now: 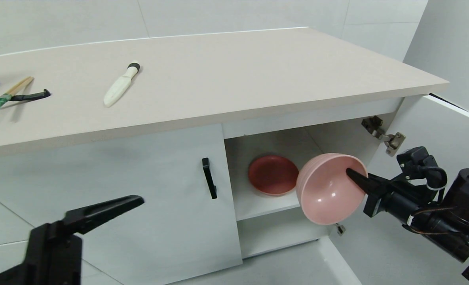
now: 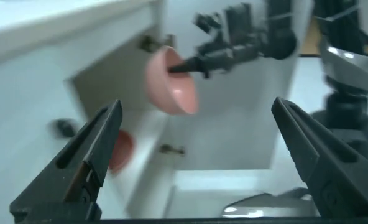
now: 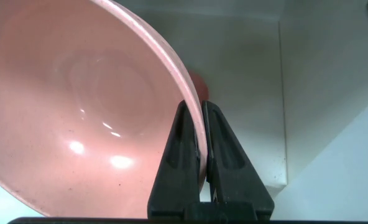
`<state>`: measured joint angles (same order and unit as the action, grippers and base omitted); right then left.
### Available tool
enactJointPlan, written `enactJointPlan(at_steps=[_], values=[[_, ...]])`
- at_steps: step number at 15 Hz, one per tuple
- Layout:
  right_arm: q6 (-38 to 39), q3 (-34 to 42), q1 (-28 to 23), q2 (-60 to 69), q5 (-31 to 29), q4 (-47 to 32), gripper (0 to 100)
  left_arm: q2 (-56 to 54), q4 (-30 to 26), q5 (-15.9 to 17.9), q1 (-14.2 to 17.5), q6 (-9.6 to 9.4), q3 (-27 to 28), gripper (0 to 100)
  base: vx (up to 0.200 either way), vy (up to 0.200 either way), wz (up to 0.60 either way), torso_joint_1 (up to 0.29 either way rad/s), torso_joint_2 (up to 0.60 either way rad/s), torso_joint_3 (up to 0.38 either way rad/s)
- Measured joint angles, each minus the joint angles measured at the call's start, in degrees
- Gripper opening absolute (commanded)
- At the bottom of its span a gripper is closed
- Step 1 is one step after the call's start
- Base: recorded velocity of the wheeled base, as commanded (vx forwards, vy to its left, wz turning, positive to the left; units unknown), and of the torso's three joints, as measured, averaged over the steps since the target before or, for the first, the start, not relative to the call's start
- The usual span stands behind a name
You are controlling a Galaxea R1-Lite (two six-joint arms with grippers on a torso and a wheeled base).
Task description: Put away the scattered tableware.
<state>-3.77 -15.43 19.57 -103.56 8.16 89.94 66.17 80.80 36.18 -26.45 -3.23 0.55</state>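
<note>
My right gripper is shut on the rim of a pink bowl, holding it tilted in the air in front of the open cupboard compartment. From the wrist, the rim is pinched between the two fingers, and the bowl faces the camera. A red plate lies on the cupboard shelf just behind the bowl. My left gripper hangs open and empty low in front of the closed cupboard door; its view shows the pink bowl and the red plate farther off.
On the countertop lie a cream knife with a black band, a wooden chopstick and a black utensil at the far left. The closed door has a black handle. The open right door stands beside my right arm.
</note>
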Motion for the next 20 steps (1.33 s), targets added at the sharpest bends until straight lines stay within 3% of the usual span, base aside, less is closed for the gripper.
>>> enactJointPlan(at_steps=[2,5,7,8,9,11,12,13,14,16,18,20], values=[[0.0,0.04,0.05,-0.9,-0.06,-0.02,0,-12.01,-10.73,-0.11,6.23,0.67,-0.26,100,0.0,0.0,0.0,0.0,0.0,0.0],[0.0,-0.09,0.09,-2.91,-0.09,-0.02,0,-34.19,-31.04,-0.71,17.38,3.21,-0.45,100,0.0,0.0,0.0,0.0,0.0,0.0],[0.0,0.04,0.09,-3.96,-0.11,-0.02,0,-47.92,-40.92,-5.86,24.17,4.43,-0.45,100,0.0,0.0,0.0,0.0,0.0,0.0],[0.0,0.17,0.05,-4.02,-0.09,0.0,0,-52.09,-46.86,-9.42,26.76,3.69,-0.45,100,0.0,0.0,0.0,0.0,0.0,0.0],[0.0,0.55,-0.05,-4.0,-0.09,0.02,0,-55.41,-55.13,-15.19,29.17,0.83,-0.57,100,0.0,0.0,0.0,0.0,0.0,0.0],[0.0,1.05,-0.02,-4.35,-0.09,0.0,0,-58.71,-70.62,-31.37,31.63,-6.97,-0.55,100,0.0,0.0,0.0,0.0,0.0,0.0],[0.0,1.22,0.0,-4.84,-0.09,0.02,0,-59.61,-76.34,-36.32,32.32,-8.81,-0.55,100,0.0,0.0,0.0,0.0,0.0,0.0],[0.0,1.19,0.0,-5.49,-0.11,0.0,0,-60.14,-77.17,-37.18,32.73,-8.09,-0.52,100,0.0,0.0,0.0,0.0,0.0,0.0],[0.02,0.77,-0.02,-6.42,-0.09,0.0,0,-60.48,-77.85,-37.16,32.93,-6.21,-0.52,100,0.0,0.0,0.0,0.0,0.0,0.0],[0.1,-0.74,-0.06,-8.59,-0.09,0.0,0,-60.88,-78.01,-34.0,33.15,-2.16,-0.55,100,0.0,0.0,0.0,0.0,0.0,0.0],[0.22,-3.04,-0.06,-10.75,-0.09,0.05,0,-61.05,-78.01,-29.34,33.12,-1.61,-0.55,100,0.0,0.0,0.0,0.0,0.0,0.0],[0.44,-4.29,-0.41,-12.86,-0.09,0.05,0,-61.22,-78.01,-31.54,31.38,-2.21,-0.55,100,0.0,0.0,0.0,0.0,0.0,0.0]])
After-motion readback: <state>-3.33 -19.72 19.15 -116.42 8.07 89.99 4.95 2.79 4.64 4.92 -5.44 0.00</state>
